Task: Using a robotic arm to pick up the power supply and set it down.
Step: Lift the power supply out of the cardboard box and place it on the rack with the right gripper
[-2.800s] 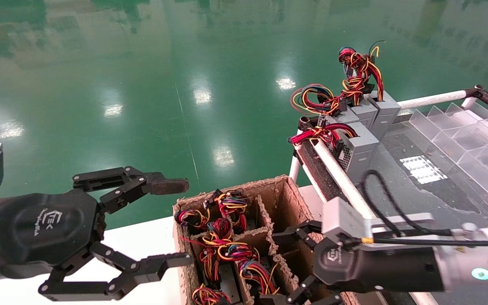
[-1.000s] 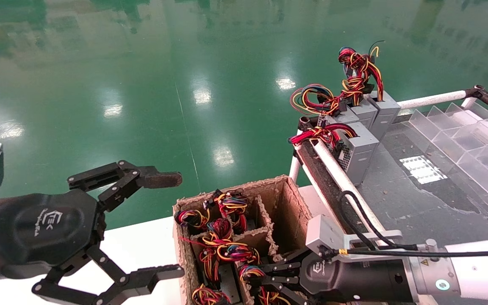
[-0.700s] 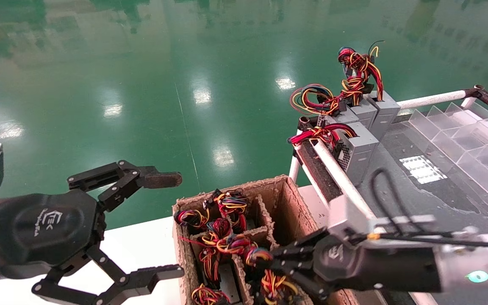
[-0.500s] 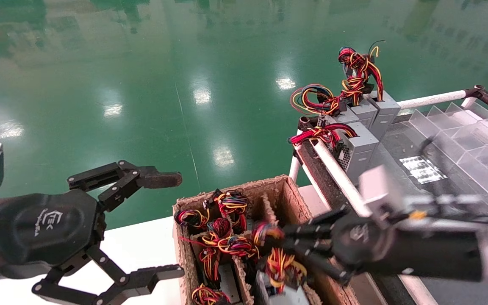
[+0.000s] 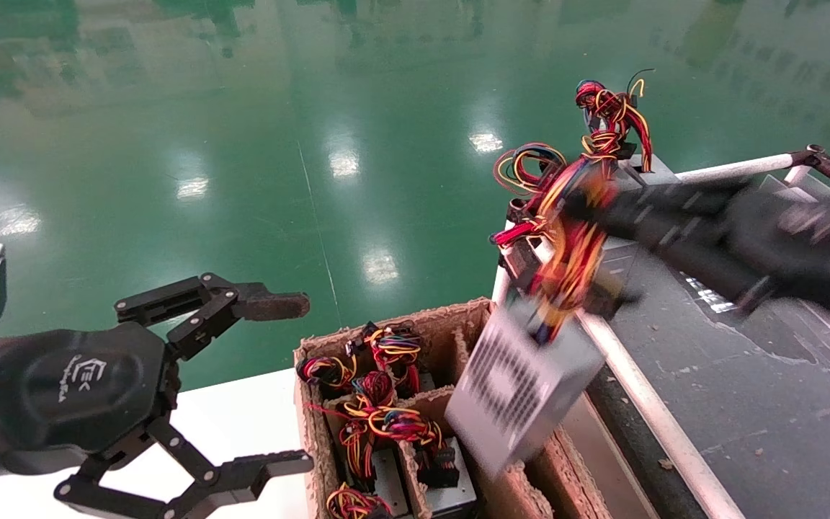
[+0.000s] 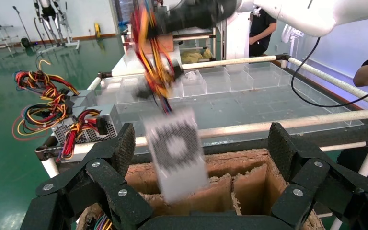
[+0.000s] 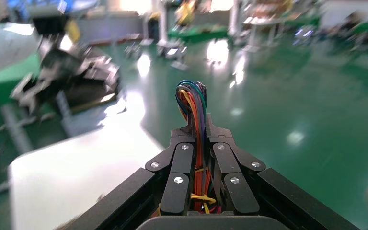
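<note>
The power supply (image 5: 519,389), a grey box with a honeycomb vent, hangs tilted in the air over the right side of the cardboard box (image 5: 393,321). It dangles from its red, yellow and black wires (image 5: 566,252). My right gripper (image 5: 588,205), at the end of the robotic arm (image 5: 782,245), is shut on that wire bundle (image 7: 191,98), which runs between its closed fingers (image 7: 182,167). The left wrist view shows the power supply (image 6: 177,153) swinging above the box. My left gripper (image 5: 292,382) stands open and parked left of the box.
More power supplies with wire bundles (image 5: 379,418) sit in the box's compartments. Others (image 6: 84,129) stand at the far corner of the dark table (image 5: 746,404), behind its white rail (image 5: 645,404). Clear dividers (image 6: 230,79) line the table's back.
My right gripper reached into the box, shut on a wire bundle and has lifted the power supply up and to the right, out of its compartment. The left gripper stays put.
</note>
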Robot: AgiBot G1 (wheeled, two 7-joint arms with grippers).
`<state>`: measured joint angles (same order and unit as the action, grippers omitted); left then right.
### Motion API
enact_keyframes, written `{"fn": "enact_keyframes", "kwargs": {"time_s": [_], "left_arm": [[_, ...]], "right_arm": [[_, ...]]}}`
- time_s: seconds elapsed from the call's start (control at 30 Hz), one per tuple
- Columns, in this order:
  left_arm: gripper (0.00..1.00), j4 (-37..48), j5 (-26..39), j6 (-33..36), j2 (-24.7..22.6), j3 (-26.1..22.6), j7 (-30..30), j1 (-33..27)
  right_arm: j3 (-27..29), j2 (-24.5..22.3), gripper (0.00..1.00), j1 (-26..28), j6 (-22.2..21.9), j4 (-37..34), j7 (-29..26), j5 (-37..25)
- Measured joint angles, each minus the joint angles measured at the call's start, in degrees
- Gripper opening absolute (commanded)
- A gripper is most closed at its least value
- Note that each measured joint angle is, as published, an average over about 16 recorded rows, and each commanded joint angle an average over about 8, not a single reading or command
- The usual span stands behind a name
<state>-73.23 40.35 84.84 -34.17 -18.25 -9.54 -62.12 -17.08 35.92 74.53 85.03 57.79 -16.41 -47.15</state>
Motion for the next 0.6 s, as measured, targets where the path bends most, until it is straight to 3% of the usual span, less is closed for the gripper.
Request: {"fn": "enact_keyframes", "kwargs": {"time_s": [0.27, 0.6], "left_arm": [[1.0, 0.0, 0.0, 0.0, 0.0, 0.0, 0.0, 0.0], [1.0, 0.0, 0.0, 0.0, 0.0, 0.0, 0.0, 0.0]], "right_arm": [[1.7, -2.3, 0.0, 3.4, -0.9, -7.1, 3.1, -0.8], [0.5, -3.8, 0.0, 8.9, -2.6, -16.7, 10.3, -7.8]]}}
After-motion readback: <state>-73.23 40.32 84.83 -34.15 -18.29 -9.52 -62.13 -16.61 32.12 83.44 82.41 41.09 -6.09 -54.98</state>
